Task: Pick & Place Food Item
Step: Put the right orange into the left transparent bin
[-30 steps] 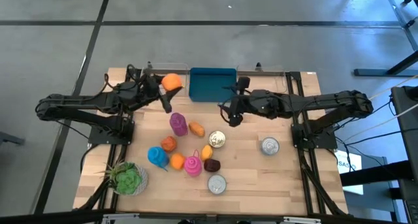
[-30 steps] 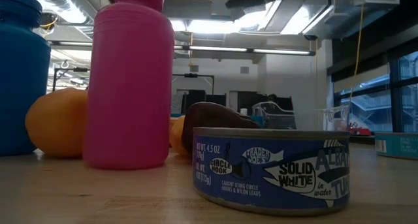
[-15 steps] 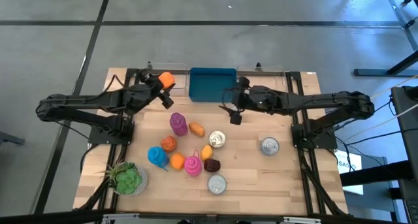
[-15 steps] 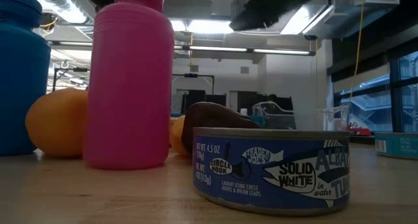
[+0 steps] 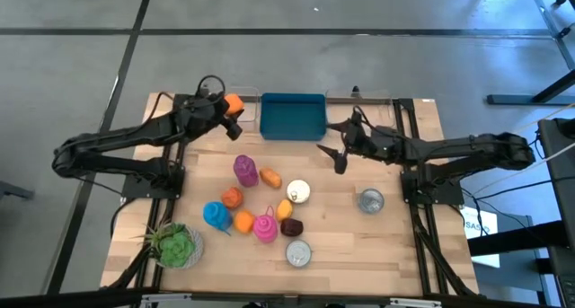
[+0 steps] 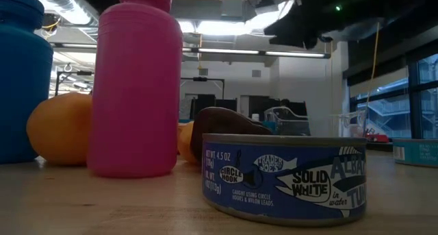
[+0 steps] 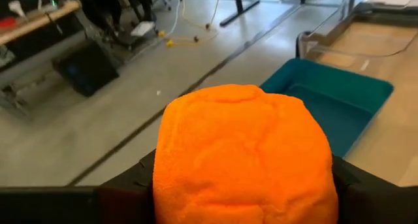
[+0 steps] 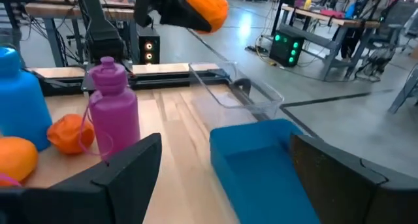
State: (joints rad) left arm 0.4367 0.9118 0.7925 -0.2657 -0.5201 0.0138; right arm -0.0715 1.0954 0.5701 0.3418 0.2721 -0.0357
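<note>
So your left pincer point(image 5: 233, 106) is clamped on the orange food item point(image 5: 234, 102), up off the tabletop point(image 5: 386, 241) just left of the teal bin point(image 5: 292, 116). Your right pincer point(image 5: 334, 154) hangs spread apart, empty, beside it.

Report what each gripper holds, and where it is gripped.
Left gripper pinches the orange food item by its two sides. Right gripper is open, holding nothing.

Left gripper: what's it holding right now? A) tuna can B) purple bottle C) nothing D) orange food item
D: the left gripper is closed on the orange food item, raised just left of the teal bin; the right gripper hangs open and empty.
</note>
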